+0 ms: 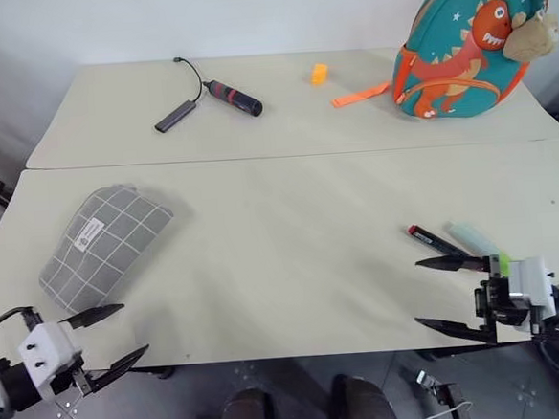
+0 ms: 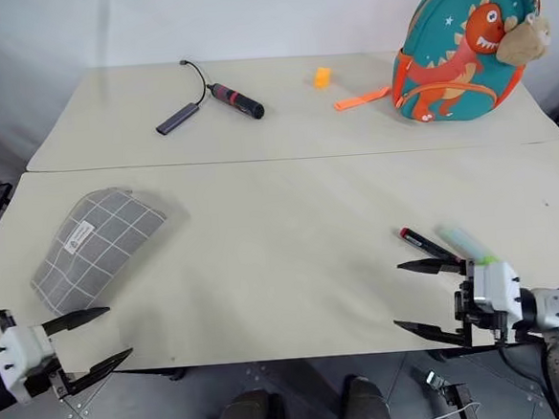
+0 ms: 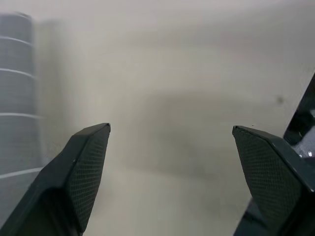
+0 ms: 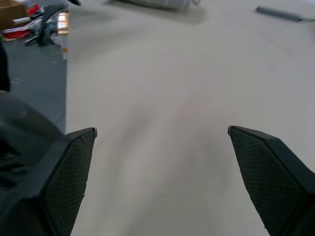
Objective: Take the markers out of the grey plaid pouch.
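The right end effector (image 1: 437, 294) covers the near ends of both markers (image 1: 452, 242). In the left wrist view the pouch (image 3: 17, 93) is blurred and cut off beside the left end effector (image 3: 171, 129).

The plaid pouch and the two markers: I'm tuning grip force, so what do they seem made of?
The grey plaid pouch looks like soft woven fabric, matte, with slumped rounded edges. The markers look like hard plastic: straight slim barrels, one dark with a red cap, one pale mint, seemingly smooth.
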Controlling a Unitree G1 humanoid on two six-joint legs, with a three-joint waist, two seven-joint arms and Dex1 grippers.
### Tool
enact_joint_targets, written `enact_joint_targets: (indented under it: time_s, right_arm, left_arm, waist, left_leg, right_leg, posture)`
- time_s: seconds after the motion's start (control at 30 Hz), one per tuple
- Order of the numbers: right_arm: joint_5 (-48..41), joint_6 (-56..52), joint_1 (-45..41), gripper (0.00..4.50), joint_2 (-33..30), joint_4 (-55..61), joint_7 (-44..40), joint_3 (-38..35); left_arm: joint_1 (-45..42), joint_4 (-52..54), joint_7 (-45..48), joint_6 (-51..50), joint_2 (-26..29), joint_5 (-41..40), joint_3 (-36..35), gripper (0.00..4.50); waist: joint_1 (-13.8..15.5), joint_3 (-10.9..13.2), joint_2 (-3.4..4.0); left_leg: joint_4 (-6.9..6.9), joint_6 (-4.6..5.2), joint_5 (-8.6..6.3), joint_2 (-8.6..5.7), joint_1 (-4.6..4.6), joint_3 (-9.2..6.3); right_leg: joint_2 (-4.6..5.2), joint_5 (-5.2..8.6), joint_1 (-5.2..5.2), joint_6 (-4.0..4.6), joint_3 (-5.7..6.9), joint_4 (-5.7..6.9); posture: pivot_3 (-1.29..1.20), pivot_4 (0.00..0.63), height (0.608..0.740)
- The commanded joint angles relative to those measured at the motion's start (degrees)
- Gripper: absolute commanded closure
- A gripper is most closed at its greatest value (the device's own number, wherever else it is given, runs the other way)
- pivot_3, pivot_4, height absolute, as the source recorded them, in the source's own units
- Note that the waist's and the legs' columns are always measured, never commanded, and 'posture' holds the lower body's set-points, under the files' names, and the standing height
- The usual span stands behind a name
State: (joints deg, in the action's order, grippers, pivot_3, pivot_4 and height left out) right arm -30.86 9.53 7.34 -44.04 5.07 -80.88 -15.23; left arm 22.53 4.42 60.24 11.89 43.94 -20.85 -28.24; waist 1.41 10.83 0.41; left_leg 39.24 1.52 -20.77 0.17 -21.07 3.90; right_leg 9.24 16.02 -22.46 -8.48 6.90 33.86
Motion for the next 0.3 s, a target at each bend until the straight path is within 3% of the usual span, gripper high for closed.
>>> enact_joint_targets:
  time_s: [0.03,0.3]
  right_arm:
    - [1.02,1.92,2.92,0.0,3.29,3.37,2.58,1.84]
    - [0.68,3.15,1.4,0.0,3.09,2.8,3.82,1.05]
  left_arm:
    - [-3.19,-1.34,0.26,0.7,-0.19,0.21,2.57,0.27]
    - [-5.08,-4.18,3.11,-0.42,1.13,-1.58,3.35,0.27]
  waist:
    - [0.15,-0.05,-0.09]
    - [-0.85,-0.09,-0.15]
  left_leg:
    - [0.0,0.0,0.0,-0.02,-0.01,0.0]
    - [0.0,0.03,0.0,-0.01,0.06,0.07]
  right_leg:
    - [0.0,0.0,0.01,0.0,0.02,0.0]
    - [0.01,-0.04,0.01,-0.08,0.0,0.01]
  posture:
    - [0.0,0.15,0.74]
    - [0.0,0.15,0.74]
